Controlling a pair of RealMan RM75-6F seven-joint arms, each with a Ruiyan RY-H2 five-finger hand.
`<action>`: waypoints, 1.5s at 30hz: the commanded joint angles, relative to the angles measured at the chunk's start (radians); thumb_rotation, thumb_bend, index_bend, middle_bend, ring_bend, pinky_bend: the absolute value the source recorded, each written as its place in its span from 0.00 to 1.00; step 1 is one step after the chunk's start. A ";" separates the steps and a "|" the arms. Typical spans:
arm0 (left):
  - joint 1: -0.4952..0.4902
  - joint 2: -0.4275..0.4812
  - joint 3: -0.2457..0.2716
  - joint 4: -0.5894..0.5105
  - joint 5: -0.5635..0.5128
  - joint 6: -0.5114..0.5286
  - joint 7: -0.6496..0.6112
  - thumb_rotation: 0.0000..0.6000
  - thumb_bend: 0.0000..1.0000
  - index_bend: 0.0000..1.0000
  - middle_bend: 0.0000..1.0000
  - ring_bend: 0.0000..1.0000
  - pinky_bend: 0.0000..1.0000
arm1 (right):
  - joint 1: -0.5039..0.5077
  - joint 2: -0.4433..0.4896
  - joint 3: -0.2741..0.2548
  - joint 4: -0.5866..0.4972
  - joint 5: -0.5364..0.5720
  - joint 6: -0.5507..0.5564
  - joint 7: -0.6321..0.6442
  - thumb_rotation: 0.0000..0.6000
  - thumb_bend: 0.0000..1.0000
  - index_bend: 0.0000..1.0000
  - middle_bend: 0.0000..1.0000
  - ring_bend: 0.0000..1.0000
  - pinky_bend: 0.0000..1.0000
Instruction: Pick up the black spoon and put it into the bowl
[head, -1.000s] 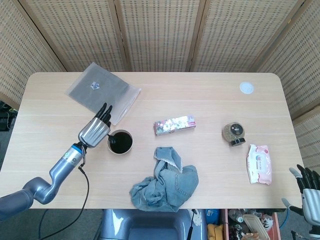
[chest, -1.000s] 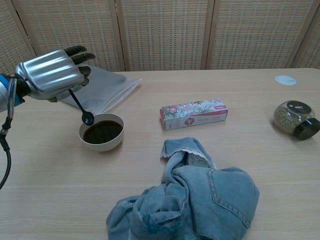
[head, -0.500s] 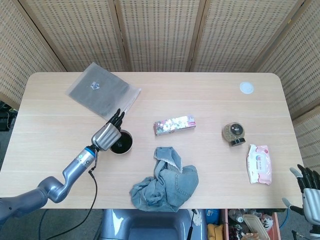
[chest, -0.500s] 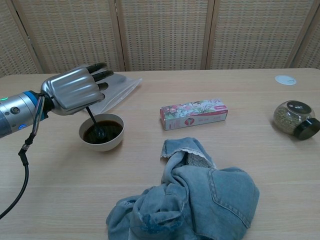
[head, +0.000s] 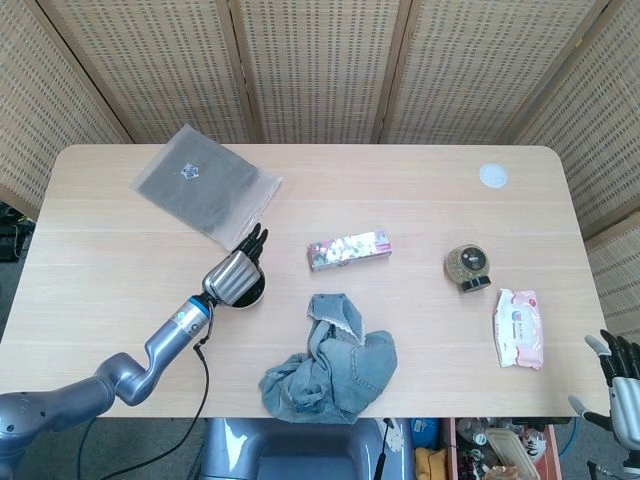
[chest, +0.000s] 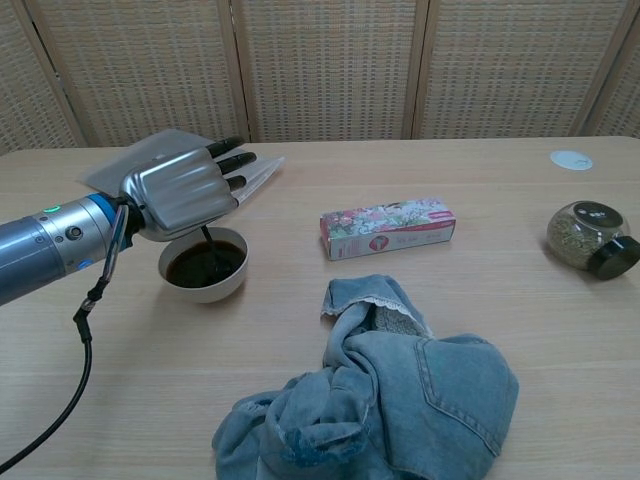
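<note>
The small white bowl (chest: 202, 290) with a dark inside stands on the table left of centre. My left hand (chest: 183, 193) hovers right over it, back of the hand up, and holds the black spoon (chest: 205, 240). The thin handle runs down from the hand, and its lower end reaches into the bowl's dark inside. In the head view the left hand (head: 236, 274) covers most of the bowl. My right hand (head: 619, 380) hangs beyond the table's front right corner with its fingers apart, holding nothing.
A grey plastic bag (head: 205, 185) lies behind the bowl. A floral box (head: 348, 249) sits mid-table, crumpled jeans (head: 330, 362) at the front edge. To the right are a jar (head: 467, 266), a wipes pack (head: 520, 327) and a white disc (head: 492, 176).
My left hand has moved right and lower, from beside the bowl to directly above it. The spoon's bowl end went from above the rim down into the bowl.
</note>
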 joint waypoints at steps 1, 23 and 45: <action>-0.013 -0.021 -0.011 0.024 -0.013 -0.011 0.014 1.00 0.41 0.68 0.26 0.01 0.01 | -0.001 0.000 0.001 0.002 0.003 -0.001 0.002 1.00 0.21 0.17 0.15 0.00 0.00; 0.008 0.042 0.033 0.010 -0.010 0.011 0.026 1.00 0.41 0.69 0.22 0.00 0.00 | -0.009 -0.007 0.003 0.025 0.009 0.001 0.025 1.00 0.21 0.17 0.15 0.00 0.00; -0.031 -0.016 -0.003 -0.005 -0.041 -0.011 0.096 1.00 0.41 0.69 0.21 0.00 0.00 | -0.018 -0.011 0.007 0.036 0.016 0.007 0.038 1.00 0.21 0.17 0.15 0.00 0.00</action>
